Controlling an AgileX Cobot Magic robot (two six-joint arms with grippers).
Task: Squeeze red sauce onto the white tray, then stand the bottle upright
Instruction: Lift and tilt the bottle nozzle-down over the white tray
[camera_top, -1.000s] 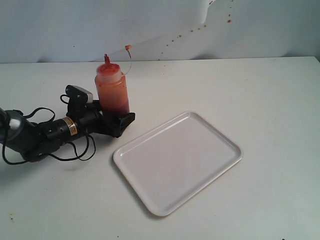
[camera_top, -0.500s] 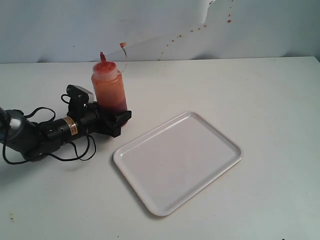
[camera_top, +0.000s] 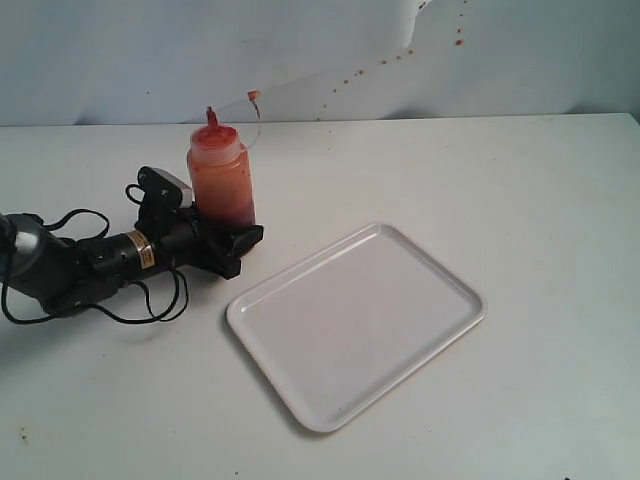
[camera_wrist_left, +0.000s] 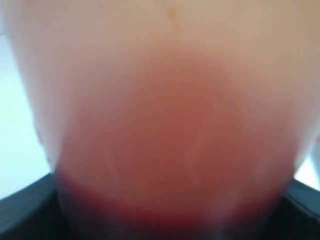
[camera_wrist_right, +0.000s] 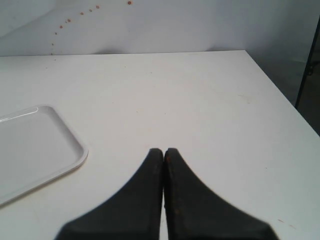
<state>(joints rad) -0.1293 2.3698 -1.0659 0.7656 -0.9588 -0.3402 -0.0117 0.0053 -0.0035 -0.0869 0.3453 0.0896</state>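
The bottle stands upright on the table left of the white tray, its red nozzle up and the small tip cap dangling on its tether. Red sauce shows darker through the lower plastic; the tray's floor is plain white. My left gripper lies low on the table, shut around the bottle's base. In the left wrist view the blurred bottle fills the picture, with dark fingers at the lower corners. My right gripper is shut on nothing, over bare table beside the tray's corner; it is outside the exterior view.
The left arm and its black cables stretch along the table to the left of the bottle. A pale wall with tiny red specks rises behind the table's back edge. The table's right edge drops off near my right gripper.
The bottle and left gripper shifted slightly left with the bottle tilting, then came back a little and the bottle stands straighter. The tray has not moved.
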